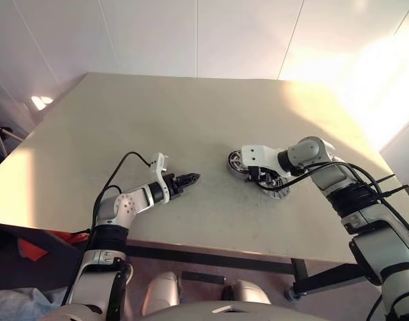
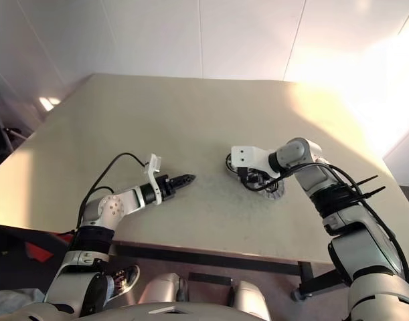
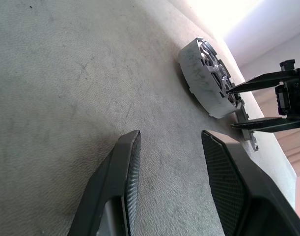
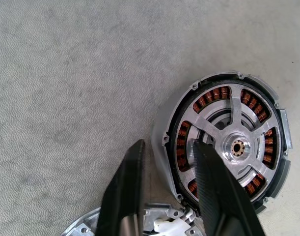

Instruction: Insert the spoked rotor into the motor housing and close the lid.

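The round dark motor housing (image 4: 228, 142) with silvery spoked rotor (image 4: 235, 146) seated is flanked by the narrowly parted, empty right gripper (image 4: 167, 162), the pale grey lid (image 4: 140, 225) lying just beside.

a pale beige table (image 1: 191, 120) with a faintly speckled top carries the motor housing (image 4: 228, 147), lying flat with the spoked rotor (image 4: 236, 146) seated inside its coppery windings, and the lid (image 4: 154, 222) just beside it toward the near edge
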`<control>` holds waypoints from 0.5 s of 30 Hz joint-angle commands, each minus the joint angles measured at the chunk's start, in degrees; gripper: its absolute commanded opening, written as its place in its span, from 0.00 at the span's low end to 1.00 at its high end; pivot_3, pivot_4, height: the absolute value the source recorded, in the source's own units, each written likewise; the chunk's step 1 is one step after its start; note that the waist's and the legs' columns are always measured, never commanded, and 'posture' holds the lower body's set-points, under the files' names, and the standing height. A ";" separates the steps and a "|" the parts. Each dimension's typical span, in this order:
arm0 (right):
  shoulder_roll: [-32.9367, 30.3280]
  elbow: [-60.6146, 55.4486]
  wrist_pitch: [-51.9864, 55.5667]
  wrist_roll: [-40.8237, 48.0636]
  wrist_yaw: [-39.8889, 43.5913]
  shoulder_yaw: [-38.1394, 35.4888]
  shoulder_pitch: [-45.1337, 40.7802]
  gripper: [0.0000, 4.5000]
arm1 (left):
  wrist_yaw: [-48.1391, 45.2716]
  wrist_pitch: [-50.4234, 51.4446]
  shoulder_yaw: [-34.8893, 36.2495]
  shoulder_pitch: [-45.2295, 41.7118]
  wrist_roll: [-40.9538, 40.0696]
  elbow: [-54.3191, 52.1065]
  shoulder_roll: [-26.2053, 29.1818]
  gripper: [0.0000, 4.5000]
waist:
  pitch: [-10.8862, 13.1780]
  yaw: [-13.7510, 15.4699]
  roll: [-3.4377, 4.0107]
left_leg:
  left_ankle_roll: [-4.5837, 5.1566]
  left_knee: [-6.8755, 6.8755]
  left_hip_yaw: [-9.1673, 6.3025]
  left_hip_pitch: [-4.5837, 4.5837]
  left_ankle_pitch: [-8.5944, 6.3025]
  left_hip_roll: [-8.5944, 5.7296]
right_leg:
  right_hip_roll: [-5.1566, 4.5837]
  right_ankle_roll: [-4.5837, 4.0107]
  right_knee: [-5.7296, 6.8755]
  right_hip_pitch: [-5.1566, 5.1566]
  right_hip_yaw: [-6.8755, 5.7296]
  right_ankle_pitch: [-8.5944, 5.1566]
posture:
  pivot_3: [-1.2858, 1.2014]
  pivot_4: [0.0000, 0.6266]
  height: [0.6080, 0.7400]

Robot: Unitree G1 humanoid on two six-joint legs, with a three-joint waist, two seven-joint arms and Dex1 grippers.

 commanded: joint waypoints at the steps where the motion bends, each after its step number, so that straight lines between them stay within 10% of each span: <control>1: 0.33 1.44 0.47 -1.31 -0.77 0.14 -0.55 0.11 | 0.77 0.26 -0.03 0.67 1.02 0.98 0.77 0.47 | -0.01 -0.11 -0.04 | 0.00 0.00 0.00 0.00 0.00 0.00 | 0.00 0.00 0.00 0.00 0.00 0.00 | 0.52 0.00 1.00; 15: 0.18 -1.35 3.21 0.53 -0.15 -2.03 -0.79 0.02 | 0.59 0.05 -0.28 0.07 1.26 1.59 0.95 0.47 | 0.02 -0.22 -0.07 | -0.06 -0.03 0.00 0.34 0.04 0.01 | 0.00 0.36 0.00 0.24 0.00 -0.21 | 0.52 0.00 1.00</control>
